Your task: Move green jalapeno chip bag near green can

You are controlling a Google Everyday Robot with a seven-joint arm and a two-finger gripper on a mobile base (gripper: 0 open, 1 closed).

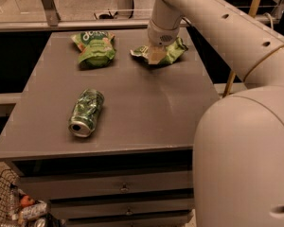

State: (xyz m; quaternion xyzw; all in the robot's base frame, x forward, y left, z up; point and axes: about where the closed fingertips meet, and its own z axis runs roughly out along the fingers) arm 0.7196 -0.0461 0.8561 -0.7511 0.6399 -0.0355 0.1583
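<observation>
Green can (86, 112) on its side, front left. Behind the can, a puffier bag (93, 46). Back-right of the can, well apart – green jalapeno chip bag (174, 52), lengthwise left-right, gripper (156, 56) down on its middle – grasp impossible to tell. Likely pull: toward the can, front-left.

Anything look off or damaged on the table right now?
The green can lies on its side at the front left of the table, its walls dented, one end toward the camera. The green jalapeno chip bag at the back right is crumpled, with the gripper at its middle. Nothing looks spilled.
</observation>
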